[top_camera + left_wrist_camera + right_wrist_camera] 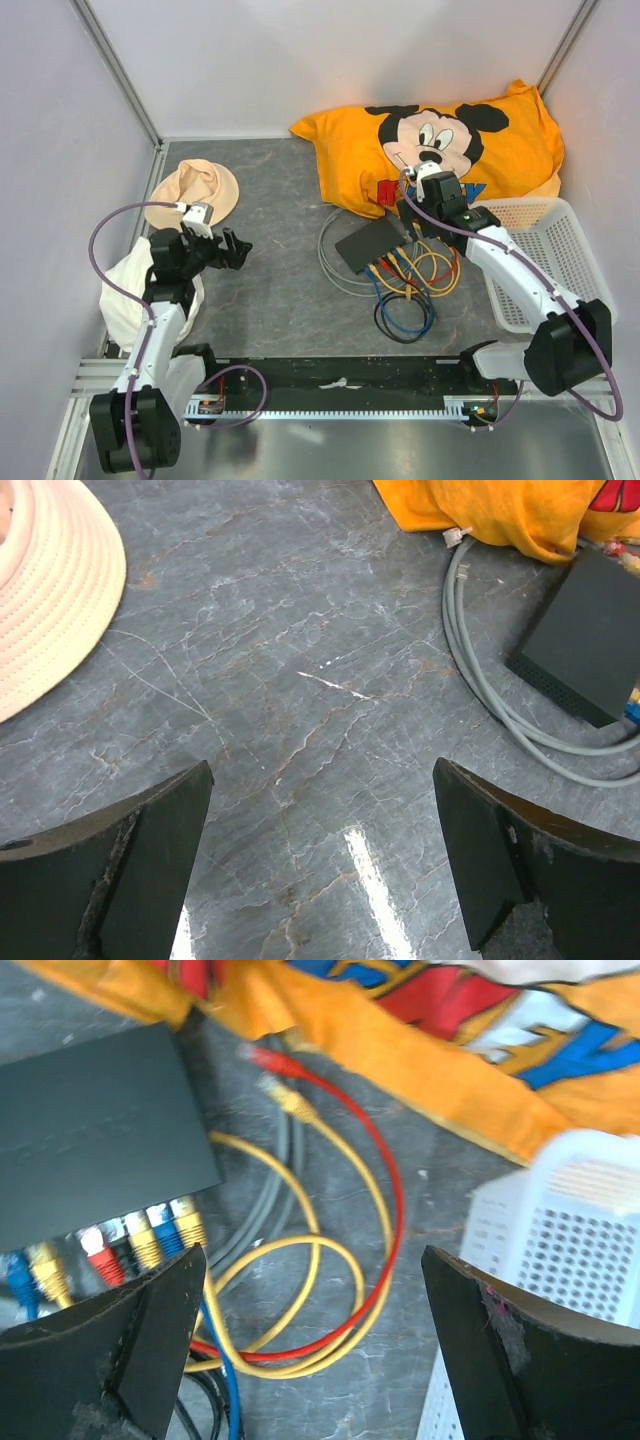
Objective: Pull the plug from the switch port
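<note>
**Plug pull: approach stage, nothing gripped yet**

Switch position: the flat dark grey rectangular switch (378, 243) lies on the grey marbled worktop (270, 290), just in front of the orange cartoon-mouse cushion (440, 140). The white plastic mesh basket (540, 260) sits off to its right. The port side faces the arm bases, and a tangle of yellow, blue, red and grey cables (405, 285) spills from it.

Ports: the right wrist view shows a row of coloured plugs (140, 1240) (blue, yellow, red, yellow, blue, yellow). All look seated in the sockets. Loose red and yellow cable ends (255, 1057) lie free near the cushion edge.

Right hand (310, 1260): fingers spread wide, holding nothing. It hovers near the switch's right end, above the cable loops, with the plug row just beside its left finger (150, 1330).

Left hand (232, 248): also wide open and empty. It is well apart from the switch, over bare worktop near the cream woven hat (195, 190).

Progress, as judged: no plug is out and no grasp has been made. Left to do: line up on one plug, close on it, and pull straight out from the port. Which plug is meant cannot be told.
</note>
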Tool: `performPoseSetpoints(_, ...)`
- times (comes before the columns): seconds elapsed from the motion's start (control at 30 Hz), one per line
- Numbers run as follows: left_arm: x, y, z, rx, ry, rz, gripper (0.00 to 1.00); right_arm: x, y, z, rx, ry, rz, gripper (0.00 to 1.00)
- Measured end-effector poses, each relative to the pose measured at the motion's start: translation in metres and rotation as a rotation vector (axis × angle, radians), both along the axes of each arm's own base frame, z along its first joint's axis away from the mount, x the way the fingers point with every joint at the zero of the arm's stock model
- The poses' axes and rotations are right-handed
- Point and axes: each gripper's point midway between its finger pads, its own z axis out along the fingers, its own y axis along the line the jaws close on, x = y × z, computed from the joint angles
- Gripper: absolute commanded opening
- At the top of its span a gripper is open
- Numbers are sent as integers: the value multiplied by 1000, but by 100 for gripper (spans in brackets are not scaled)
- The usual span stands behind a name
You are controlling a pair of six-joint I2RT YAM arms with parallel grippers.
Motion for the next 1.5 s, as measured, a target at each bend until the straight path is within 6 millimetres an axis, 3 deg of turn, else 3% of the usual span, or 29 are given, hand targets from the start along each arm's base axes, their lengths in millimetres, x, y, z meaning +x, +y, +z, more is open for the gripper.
performPoseSetpoints(0.07, 0, -2, -2, -11, 11, -7, 99, -1, 8, -7, 8, 32, 60, 98)
performPoseSetpoints(0.17, -2, -8, -8, -23, 40, -31, 99, -3, 20, -19, 0, 98, 177, 88)
performPoseSetpoints(0.27, -4, -15, -15, -27, 75, -58, 99, -4, 23, -32, -56, 172, 259, 70)
performPoseSetpoints(0.3, -5, -17, -17, -29, 82, -66, 99, -4, 21, -36, -76, 192, 272, 46)
performPoseSetpoints(0.4, -8, -20, -16, -29, 83, -79, 99, -6, 15, -49, -146, 251, 324, 0)
performPoseSetpoints(0.63, -8, -20, -6, -1, 41, -99, 99, -4, 1, -63, -263, 320, 357, 0)
performPoseSetpoints(0.87, -8, -21, -8, -5, 47, -109, 99, 6, -6, -108, -356, 444, 376, 0)
performPoseSetpoints(1.0, -10, -22, -8, -8, 53, -113, 99, 22, 4, -124, -403, 469, 410, 0)
performPoseSetpoints(1.1, -11, -21, -10, -9, 65, -110, 99, 40, 21, -133, -431, 456, 450, 0)
performPoseSetpoints(1.27, -13, -18, -11, -9, 73, -104, 99, 56, 54, -130, -446, 406, 517, 0)
performPoseSetpoints(1.33, -13, -17, -11, -8, 71, -102, 99, 59, 79, -126, -441, 372, 561, 0)
performPoseSetpoints(1.5, -12, -17, -12, -5, 71, -102, 99, 51, 168, -119, -409, 288, 721, 1)
